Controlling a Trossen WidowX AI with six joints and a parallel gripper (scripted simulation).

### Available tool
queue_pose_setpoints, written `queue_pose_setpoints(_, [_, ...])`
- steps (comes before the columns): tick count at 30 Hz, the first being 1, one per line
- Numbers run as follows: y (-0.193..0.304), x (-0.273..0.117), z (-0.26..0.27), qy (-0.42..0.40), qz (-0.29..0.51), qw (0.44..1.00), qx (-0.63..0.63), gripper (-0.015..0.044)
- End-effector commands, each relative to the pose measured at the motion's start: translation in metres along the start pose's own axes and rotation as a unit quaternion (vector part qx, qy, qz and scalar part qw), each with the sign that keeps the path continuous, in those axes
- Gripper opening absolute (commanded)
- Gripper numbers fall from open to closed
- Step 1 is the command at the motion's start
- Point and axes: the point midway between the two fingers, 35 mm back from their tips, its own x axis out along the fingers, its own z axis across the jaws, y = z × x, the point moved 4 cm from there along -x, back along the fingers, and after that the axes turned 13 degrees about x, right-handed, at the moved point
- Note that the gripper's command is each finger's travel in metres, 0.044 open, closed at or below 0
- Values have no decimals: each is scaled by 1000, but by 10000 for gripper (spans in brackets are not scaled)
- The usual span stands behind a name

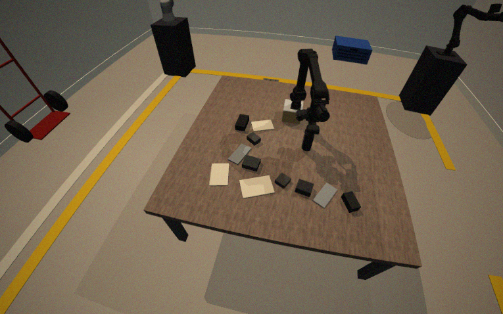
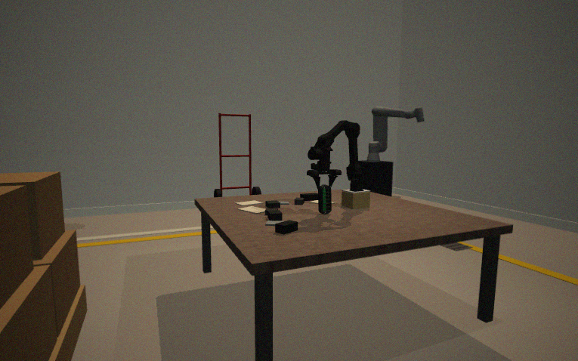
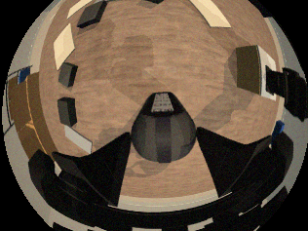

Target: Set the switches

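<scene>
The dark grey controller unit (image 1: 306,142) (image 2: 325,204) (image 3: 164,140) hangs on end between the fingers, long axis about upright. Its lower end is at or close to the bench top (image 1: 214,218) (image 2: 416,228); I cannot tell if it touches. Its switch face, with green parts, shows in the exterior view; the separate settings are too small to read. In the wrist view the pale label (image 3: 162,102) shows steeply foreshortened, its squares not readable. My gripper (image 1: 311,131) (image 2: 325,186) (image 3: 164,134) is shut on the unit's upper end, one finger on each side.
A box with a pale top (image 1: 289,115) (image 2: 355,200) (image 3: 249,69) stands beside the arm's base. Several dark blocks, such as one (image 1: 350,201) (image 2: 286,226) at the front right, lie with cream cards (image 1: 219,174) and grey plates (image 1: 325,195) left and in front of the unit.
</scene>
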Motion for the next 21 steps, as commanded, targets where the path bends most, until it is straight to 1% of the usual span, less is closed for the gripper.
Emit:
queue_pose_setpoints(1, [-6, 4, -1, 3, -6, 1000, -1, 338])
queue_pose_setpoints(21, [-22, 6, 3, 2, -7, 1000, -1, 338])
